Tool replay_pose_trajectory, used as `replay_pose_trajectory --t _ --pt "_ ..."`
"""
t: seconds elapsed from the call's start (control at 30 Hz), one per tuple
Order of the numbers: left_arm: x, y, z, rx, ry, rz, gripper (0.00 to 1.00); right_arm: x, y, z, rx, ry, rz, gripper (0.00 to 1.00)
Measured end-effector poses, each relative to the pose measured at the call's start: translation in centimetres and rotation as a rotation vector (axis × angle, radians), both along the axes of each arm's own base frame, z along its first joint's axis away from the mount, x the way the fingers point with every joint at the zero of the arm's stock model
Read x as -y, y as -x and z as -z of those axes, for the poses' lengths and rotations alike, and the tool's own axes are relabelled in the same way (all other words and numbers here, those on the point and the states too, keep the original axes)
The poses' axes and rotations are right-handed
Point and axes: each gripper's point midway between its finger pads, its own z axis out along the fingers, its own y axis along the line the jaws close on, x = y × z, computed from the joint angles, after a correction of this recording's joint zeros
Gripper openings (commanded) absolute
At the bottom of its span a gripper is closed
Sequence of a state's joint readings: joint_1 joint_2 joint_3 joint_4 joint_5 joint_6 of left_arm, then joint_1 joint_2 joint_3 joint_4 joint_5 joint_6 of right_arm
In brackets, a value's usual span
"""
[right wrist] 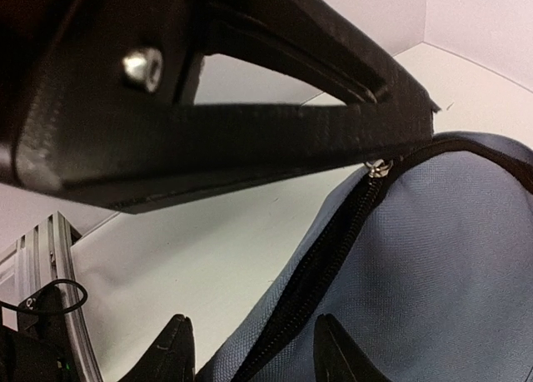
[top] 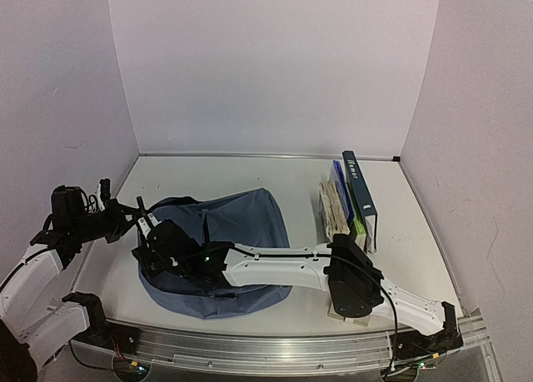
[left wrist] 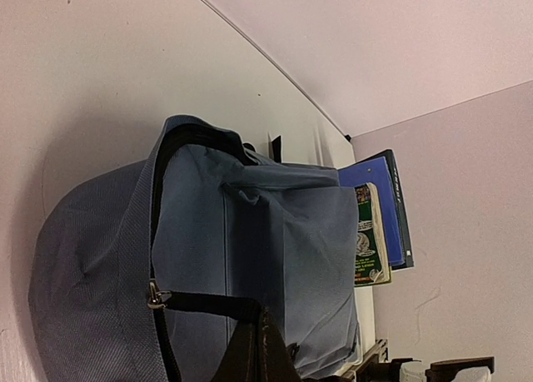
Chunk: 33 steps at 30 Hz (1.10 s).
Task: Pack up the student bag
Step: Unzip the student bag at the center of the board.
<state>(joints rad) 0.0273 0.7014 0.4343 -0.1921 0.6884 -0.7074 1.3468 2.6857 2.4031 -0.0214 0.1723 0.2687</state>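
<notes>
The slate-blue student bag [top: 241,224] lies on the table left of centre. It also fills the left wrist view [left wrist: 275,249]. My left gripper [top: 143,218] is at the bag's left end. In its wrist view it [left wrist: 260,328] is shut on the black pull strap [left wrist: 200,303] of a metal zip slider [left wrist: 154,296]. My right gripper [top: 154,237] reaches across the bag to the same end. It [right wrist: 254,353] is open, its fingers [right wrist: 171,349] straddling the dark zip [right wrist: 333,249] just below the slider [right wrist: 379,166]. The left gripper's black finger [right wrist: 250,132] crosses above.
Several books [top: 350,203] stand in a row right of the bag, also showing in the left wrist view [left wrist: 379,224]. A metal rail [top: 275,349] runs along the near edge. Walls close the table on three sides.
</notes>
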Motion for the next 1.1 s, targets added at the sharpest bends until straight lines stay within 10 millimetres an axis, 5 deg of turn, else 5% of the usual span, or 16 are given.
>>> replay_pose_trajectory --t 0.2,0.53,0.87,1.1 --pt "0.0 0.0 0.0 0.0 0.001 0.001 0.0 -0.3 0.4 0.3 -0.036 -0.015 -0.011 0.0" --pt "-0.7 -0.4 1.9 -0.085 -0.021 -0.042 0.0 1.3 2.5 2.1 -0.041 0.02 -0.13 0.0" --pt "-1.1 -1.9 3.0 -0.142 -0.031 -0.071 0.0 5.0 6.6 -2.6 -0.027 0.016 -0.258 0.0" --pt "-0.7 -2.7 3.1 -0.14 -0.031 -0.033 0.0 6.2 9.6 -1.6 -0.061 0.042 -0.36 0.0"
